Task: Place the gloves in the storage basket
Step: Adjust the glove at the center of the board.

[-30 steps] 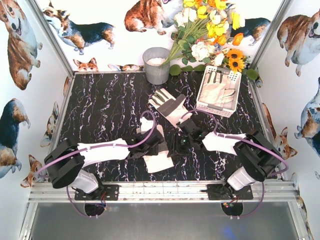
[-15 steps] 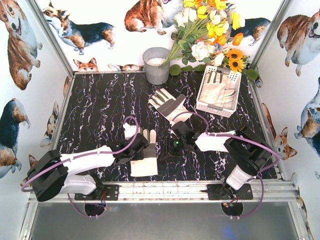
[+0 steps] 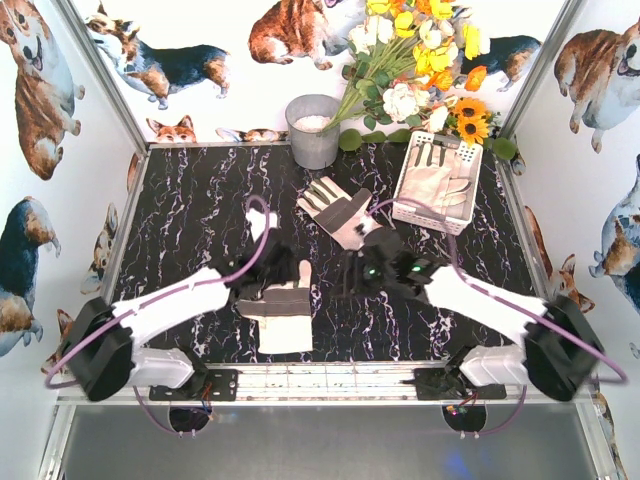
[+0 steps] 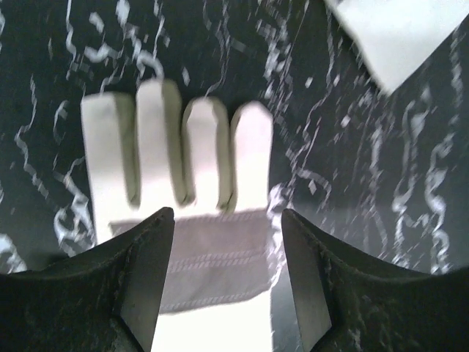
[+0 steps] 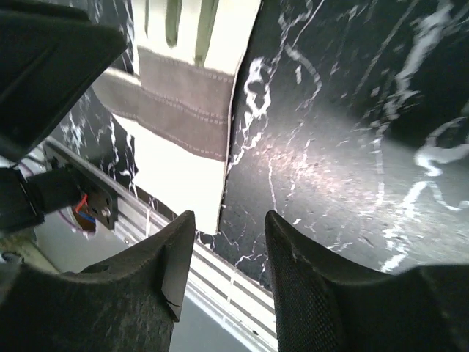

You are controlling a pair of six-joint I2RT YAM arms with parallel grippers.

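Observation:
A cream-white glove [image 3: 285, 318] with a grey-brown band lies flat near the table's front edge, fingers pointing away. My left gripper [image 3: 272, 277] hovers open over its upper left part. In the left wrist view the glove [image 4: 192, 183] lies below the open, empty gripper [image 4: 223, 220]. My right gripper [image 3: 357, 275] is open and empty, just right of this glove, which shows at the upper left of the right wrist view [image 5: 183, 110] beyond the gripper [image 5: 229, 220]. A second glove [image 3: 338, 211] lies mid-table. The white storage basket [image 3: 404, 200] at the back right holds gloves.
A grey metal bucket [image 3: 313, 131] stands at the back centre. Artificial flowers [image 3: 420, 60] lean beside the basket. The metal rail of the table's front edge [image 5: 220, 282] is close under my right gripper. Printed side walls enclose the table.
The left gripper moved back and to the left, and the near glove now lies flat and free on the table. The right arm stretched out, its gripper shifting slightly left toward that glove.

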